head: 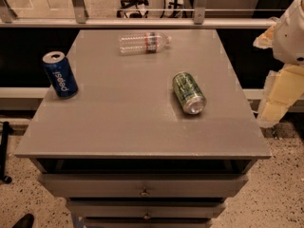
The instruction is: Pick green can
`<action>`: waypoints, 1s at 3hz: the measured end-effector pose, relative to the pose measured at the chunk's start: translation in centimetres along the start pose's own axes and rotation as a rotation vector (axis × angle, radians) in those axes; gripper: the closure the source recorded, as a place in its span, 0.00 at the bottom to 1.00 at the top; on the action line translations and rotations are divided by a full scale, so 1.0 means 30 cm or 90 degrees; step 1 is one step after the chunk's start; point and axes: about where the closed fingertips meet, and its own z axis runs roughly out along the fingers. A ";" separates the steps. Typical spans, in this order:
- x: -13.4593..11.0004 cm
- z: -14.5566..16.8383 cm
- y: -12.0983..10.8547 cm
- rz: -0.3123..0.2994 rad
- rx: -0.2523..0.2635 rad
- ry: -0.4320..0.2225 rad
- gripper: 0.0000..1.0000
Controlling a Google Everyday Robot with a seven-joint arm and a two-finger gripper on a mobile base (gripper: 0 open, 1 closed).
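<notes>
The pincer (278,96) hangs at the right edge of the view, off the right side of the worktop (118,122) and over the floor, below a rounded white part of the arm (290,32). It is open, and it grips nothing that shows. It is well apart from everything on the worktop.

Nearest to it, the green can (189,93) lies on its side in the right half of the grey worktop, with one silver end turned toward the front edge. A clear plastic bottle (144,42) lies on its side near the far edge, cap to the right. A blue can (60,74) stands at the left edge. Below the worktop are drawers (142,186) with small knobs.
</notes>
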 end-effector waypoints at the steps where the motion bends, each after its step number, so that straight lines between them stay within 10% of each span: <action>1: 0.000 0.000 0.000 0.000 0.000 0.000 0.00; 3: -0.131 0.150 -0.125 0.081 -0.024 -0.035 0.00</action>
